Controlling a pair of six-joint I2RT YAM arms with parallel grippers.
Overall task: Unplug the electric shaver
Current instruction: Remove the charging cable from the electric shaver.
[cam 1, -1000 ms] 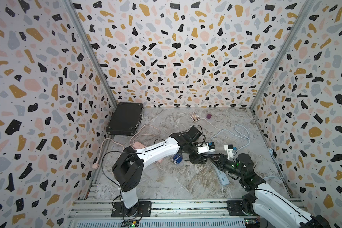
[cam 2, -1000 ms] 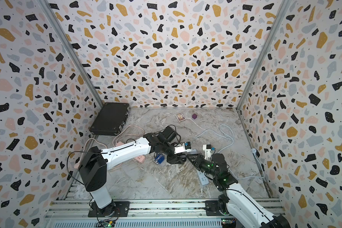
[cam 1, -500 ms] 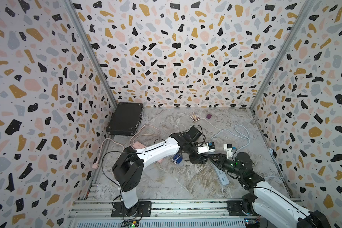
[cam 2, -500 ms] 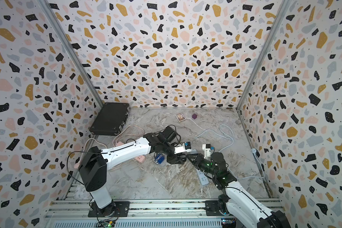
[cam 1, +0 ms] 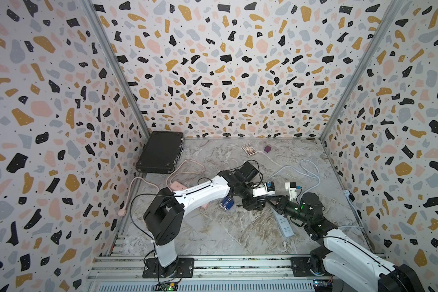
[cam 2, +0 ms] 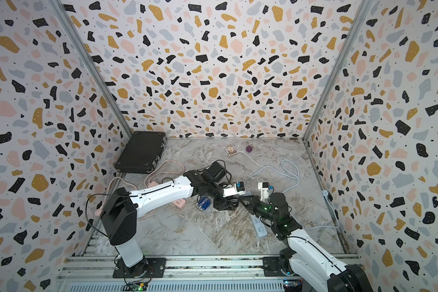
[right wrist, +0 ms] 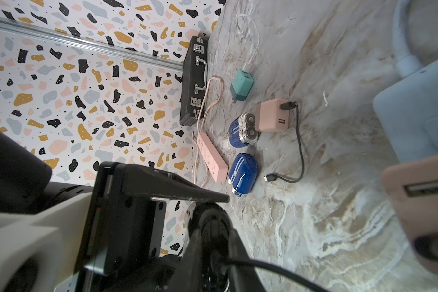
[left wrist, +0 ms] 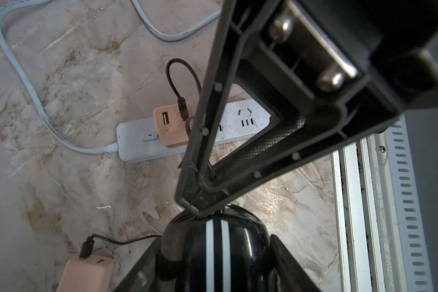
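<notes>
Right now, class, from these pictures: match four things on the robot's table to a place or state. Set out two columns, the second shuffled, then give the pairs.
Things
1. black case
2. white power strip
3. teal charger
4. black shaver

Places and states
A. held between the fingers of the left gripper
B. in a back corner, beside the patterned wall
C. has a pink adapter plugged into it
D. has a white cable plugged into it

Pairs: 1-B, 2-C, 3-D, 4-A
</notes>
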